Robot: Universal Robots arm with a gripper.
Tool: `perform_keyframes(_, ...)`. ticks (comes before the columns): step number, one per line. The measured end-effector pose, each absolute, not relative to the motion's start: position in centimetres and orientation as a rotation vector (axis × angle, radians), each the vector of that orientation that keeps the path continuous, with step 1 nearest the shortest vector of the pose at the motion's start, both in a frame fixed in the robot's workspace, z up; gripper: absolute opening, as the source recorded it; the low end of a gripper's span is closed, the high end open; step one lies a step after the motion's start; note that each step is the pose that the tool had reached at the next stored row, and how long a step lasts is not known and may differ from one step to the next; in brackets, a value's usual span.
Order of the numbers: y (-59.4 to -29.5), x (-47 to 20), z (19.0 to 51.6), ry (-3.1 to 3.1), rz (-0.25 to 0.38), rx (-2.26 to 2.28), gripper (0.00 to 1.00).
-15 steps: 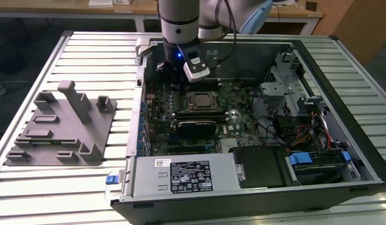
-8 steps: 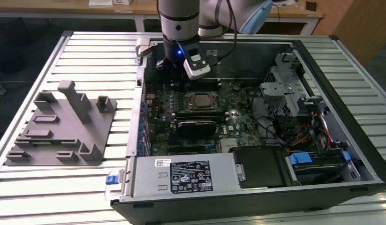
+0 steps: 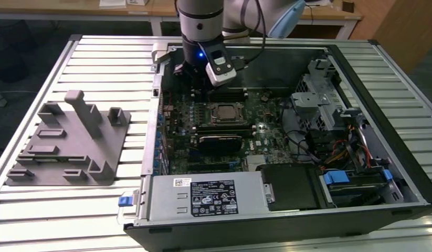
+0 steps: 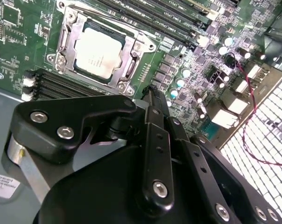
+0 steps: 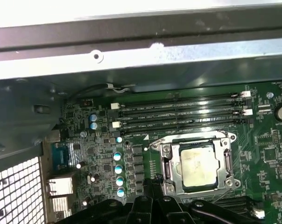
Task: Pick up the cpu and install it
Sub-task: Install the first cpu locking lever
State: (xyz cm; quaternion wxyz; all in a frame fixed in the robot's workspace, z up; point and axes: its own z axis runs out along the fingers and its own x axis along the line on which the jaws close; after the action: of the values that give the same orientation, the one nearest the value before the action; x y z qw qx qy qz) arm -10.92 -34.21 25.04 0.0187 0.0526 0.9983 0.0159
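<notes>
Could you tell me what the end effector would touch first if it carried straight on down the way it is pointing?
Probably the green circuit board just beside the metal socket frame, not the cpu seated inside it. The end effector hangs off the frame's edge, though depth is unclear.

— What colour is the small square metal chip (image 5: pixel 197 164)?
— Silvery, pale-rimmed. The flat circuit board (image 5: pixel 260 135) is green, its round capacitors (image 5: pixel 117 169) blue-topped.
— The slatted metal worktop (image 3: pixel 62 210)?
— Pale grey, striped.
</notes>
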Motion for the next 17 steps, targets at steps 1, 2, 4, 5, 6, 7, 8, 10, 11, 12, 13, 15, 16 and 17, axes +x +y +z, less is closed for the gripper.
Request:
perform_keyframes(1,-34.21,-10.92,25.13,3.1,0.05,0.162,0.11)
perform_keyframes(2,-34.21,-10.92,25.21,3.1,0.051,0.16,0.11)
perform_keyframes(4,-34.21,-10.92,25.31,3.1,0.056,0.155,0.11)
perform_keyframes(5,-34.21,-10.92,25.3,3.1,0.057,0.153,0.11)
perform_keyframes(6,-34.21,-10.92,25.3,3.1,0.058,0.151,0.11)
perform_keyframes(7,-34.21,-10.92,25.29,3.101,0.061,0.148,0.11)
perform_keyframes(8,-34.22,-10.92,25.28,3.102,0.07,0.144,0.11)
perform_keyframes(10,-34.21,-10.92,25.24,3.103,0.1,0.128,0.11)
perform_keyframes(11,-34.21,-10.92,25.23,3.104,0.116,0.117,0.11)
perform_keyframes(12,-34.21,-10.92,25.23,3.105,0.131,0.106,0.11)
perform_keyframes(13,-34.21,-10.93,25.23,3.105,0.143,0.096,0.11)
perform_keyframes(15,-34.21,-10.97,25.23,3.105,0.163,0.085,0.11)
perform_keyframes(16,-34.21,-11.01,25.23,3.105,0.171,0.082,0.11)
perform_keyframes(17,-34.21,-11.1,25.23,3.105,0.178,0.08,0.11)
